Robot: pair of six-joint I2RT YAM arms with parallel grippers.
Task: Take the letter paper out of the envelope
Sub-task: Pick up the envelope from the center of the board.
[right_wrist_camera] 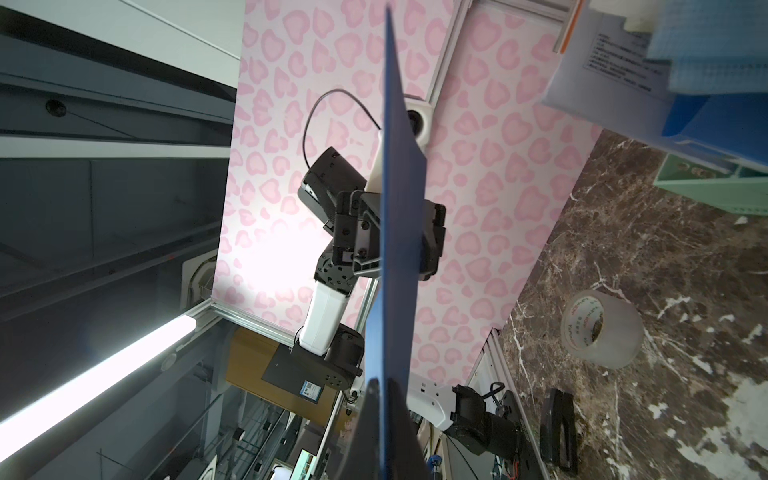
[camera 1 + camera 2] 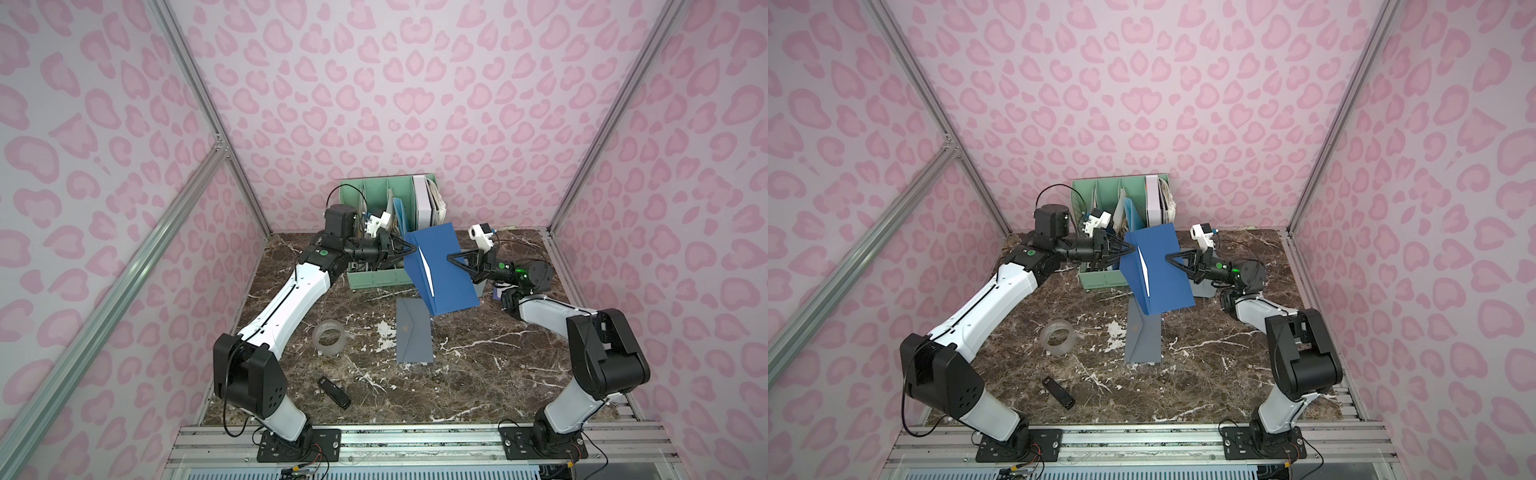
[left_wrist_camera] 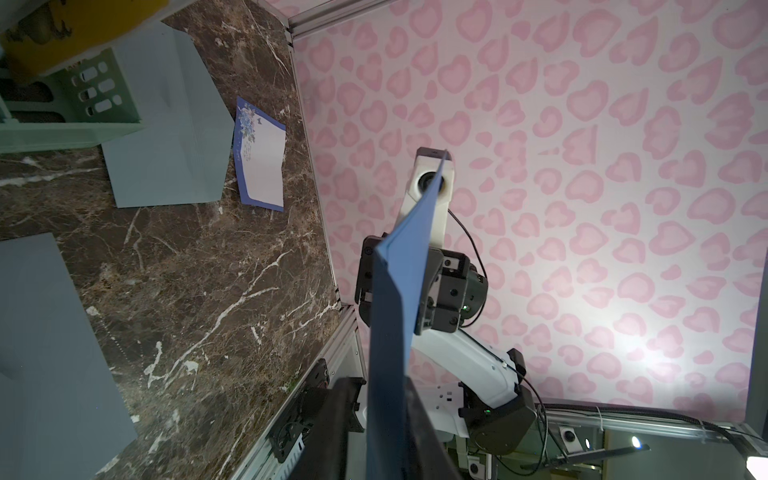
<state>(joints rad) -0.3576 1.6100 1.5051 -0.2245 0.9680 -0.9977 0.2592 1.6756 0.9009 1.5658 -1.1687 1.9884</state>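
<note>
The blue envelope (image 2: pixel 449 286) hangs in the air above the desk (image 2: pixel 478 365), held on edge between the two grippers, which point at each other from opposite sides. The left gripper (image 2: pixel 412 248) is closing on the narrow panel at the envelope's edge. The right gripper (image 2: pixel 449 257) is clamped on the broad panel, and the right wrist view shows the blue sheet running straight out from between its fingers. The letter paper (image 2: pixel 427 272) shows in both top views only as a thin white strip along the fold between the two panels. It lies between the grippers, just beside the left gripper's tip and a little farther from the right one. The strip's long axis runs crosswise to both grippers' line of reach, sloping down toward the robot's bases. Whether the left gripper will pinch the paper along with the blue panel cannot be told. The left arm is stretched far forward and its wrist is turned level toward the right gripper. The right arm is folded, elbow high, with its wrist level and facing the left gripper. The right gripper, once it lets go, looks better placed to draw the sheet out while the left gripper steadies the envelope.
</note>
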